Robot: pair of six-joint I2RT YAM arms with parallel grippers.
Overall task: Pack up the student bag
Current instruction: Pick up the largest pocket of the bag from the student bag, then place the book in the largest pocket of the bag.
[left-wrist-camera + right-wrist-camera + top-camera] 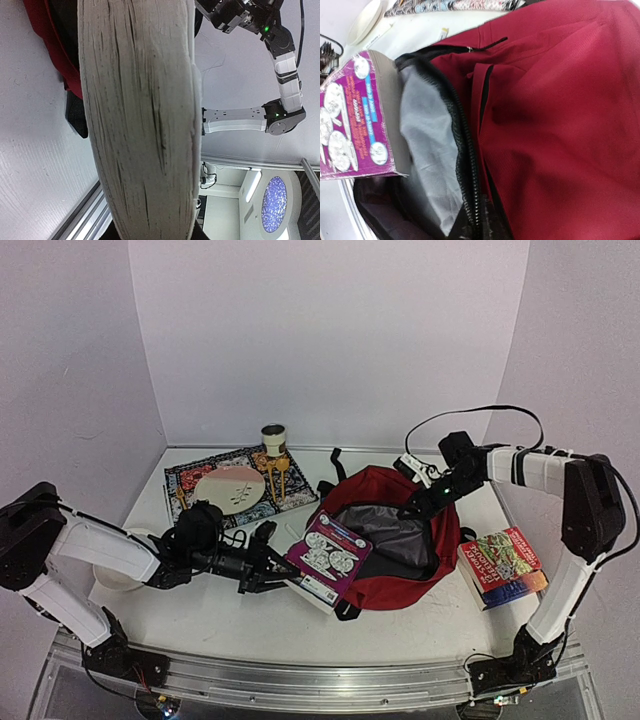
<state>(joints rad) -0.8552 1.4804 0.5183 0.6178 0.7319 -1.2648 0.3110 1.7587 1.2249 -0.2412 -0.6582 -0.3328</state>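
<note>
The student bag (400, 585) is a dark-red backpack lying mid-table with its mouth open and grey lining showing. My left gripper (280, 570) is shut on a purple-covered book (326, 554), holding it tilted at the bag's near-left rim. In the left wrist view the book's page edges (140, 125) fill the frame, with the bag (47, 30) behind. My right gripper (432, 498) is at the bag's far-right rim and appears shut on the zipper edge. The right wrist view shows the red fabric (560, 125), the zipper and the book (350, 115); its dark fingertips show at the bottom edge.
A second, colourful book (503, 565) lies right of the bag. A patterned placemat (195, 475) at the back left holds a pink plate (230, 488), wooden utensils (275, 480) and a cup (274, 437). A white bowl (122, 565) sits by my left arm.
</note>
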